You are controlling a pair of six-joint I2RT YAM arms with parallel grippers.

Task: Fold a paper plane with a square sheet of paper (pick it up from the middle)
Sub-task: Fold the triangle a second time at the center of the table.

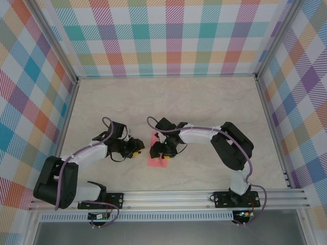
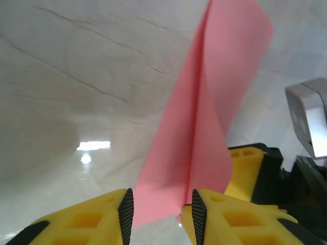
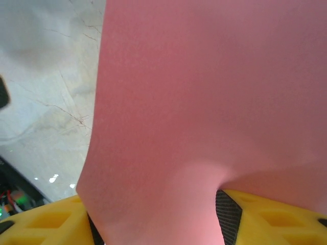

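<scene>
The square sheet of paper [image 1: 155, 156] is salmon pink and lies on the marble table under my right gripper. In the left wrist view the sheet [image 2: 204, 127] is buckled upward along a raised crease. My left gripper [image 2: 159, 206] has its yellow fingers apart above the table, left of the sheet, with the crease ending by the right pad [image 2: 198, 212] in that view. In the right wrist view the sheet [image 3: 204, 92] bulges up between the pads of my right gripper [image 3: 153, 217], which stand well apart. From above, the right gripper is over the paper and the left gripper [image 1: 139, 149] is close beside it.
Checked walls [image 1: 173, 35] close off the back and both sides of the marble table [image 1: 214, 97]. An aluminium rail [image 1: 204, 196] runs along the near edge. The right gripper's body [image 2: 306, 122] is close on the right in the left wrist view.
</scene>
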